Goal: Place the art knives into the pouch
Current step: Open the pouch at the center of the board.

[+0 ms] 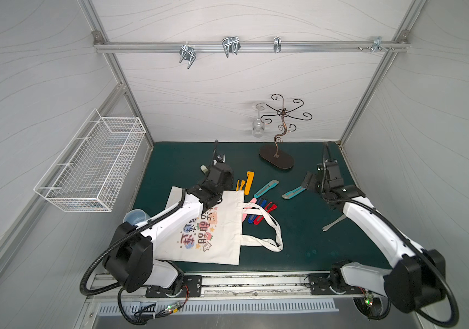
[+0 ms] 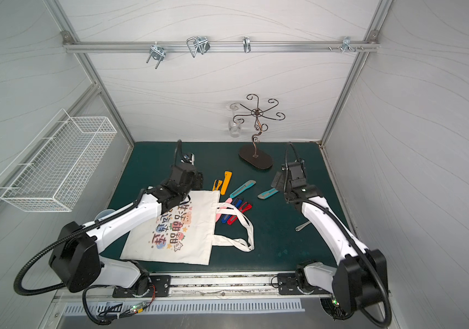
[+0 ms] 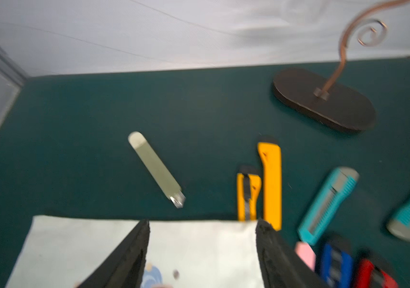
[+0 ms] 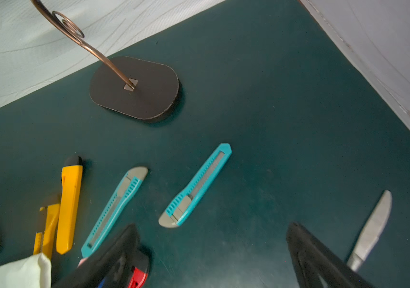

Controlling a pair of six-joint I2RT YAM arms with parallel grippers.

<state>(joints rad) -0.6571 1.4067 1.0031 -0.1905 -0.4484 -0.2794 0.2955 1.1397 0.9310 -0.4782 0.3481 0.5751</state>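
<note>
Your pouch (image 1: pixel 229 242): cream woven canvas, matt, softly creased. Table mat (image 1: pixel 313 236) under it: dark green, matt, faintly scuffed. You'll see the teal art knife (image 4: pixel 196 185) is ribbed plastic with a dull grey metal slide. Yellow art knife (image 4: pixel 69 204): smooth, semi-gloss plastic. Table knife (image 4: pixel 373 229): brushed metal. Wire stand (image 4: pixel 149 99): matt dark base, shiny coppery stem. Wire basket (image 1: pixel 93 171): white-coated metal.

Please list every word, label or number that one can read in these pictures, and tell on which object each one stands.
"生活甜甜": colourful print on the pouch, sideways in both top views.
Second printed row: seems to end "连连"; its start is under the left arm, not readable.
Art knives: no lettering can be made out.
</note>
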